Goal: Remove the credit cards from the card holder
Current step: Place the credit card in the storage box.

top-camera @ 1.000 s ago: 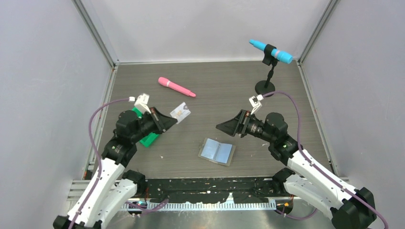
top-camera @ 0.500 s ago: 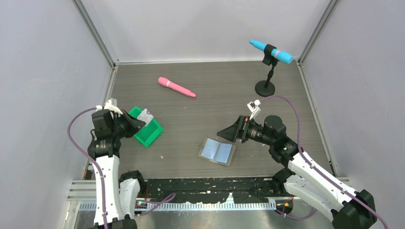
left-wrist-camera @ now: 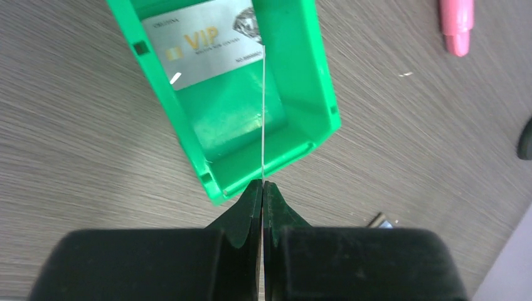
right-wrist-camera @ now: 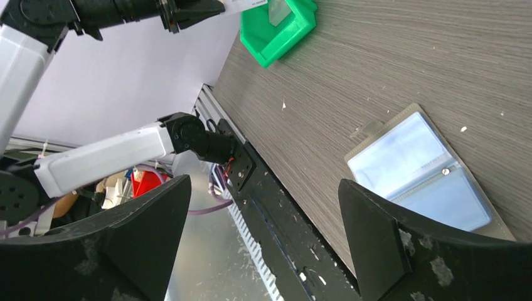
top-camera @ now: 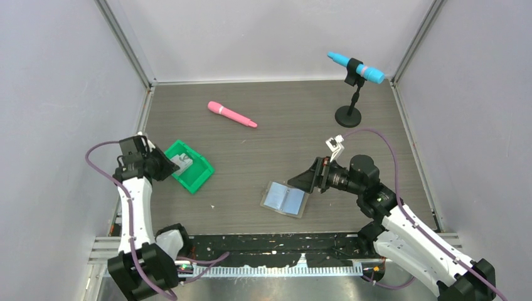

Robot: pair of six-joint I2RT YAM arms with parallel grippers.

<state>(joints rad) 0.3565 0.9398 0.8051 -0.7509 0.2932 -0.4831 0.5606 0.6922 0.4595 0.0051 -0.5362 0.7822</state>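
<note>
The card holder (top-camera: 285, 199) is seen lying open and flat on the surface (top-camera: 282, 138), at the lower centre of the overhead view, with its pale blue pockets turned up. One silver card (left-wrist-camera: 201, 44), marked VIP, is laid inside the green tray (left-wrist-camera: 301, 81), which is placed at the left of the overhead view. A second card (left-wrist-camera: 263, 113), seen edge-on in the left wrist view, is pinched between the closed fingers of the left hand (left-wrist-camera: 262, 187) and is held out over the tray. The right hand (top-camera: 300, 180) is spread wide with nothing held, just above and right of the card holder. A pink marker (top-camera: 232, 115) is lying at upper centre, and a blue marker (top-camera: 356, 67) is clipped on a black stand (top-camera: 349, 114) at upper right.
</note>
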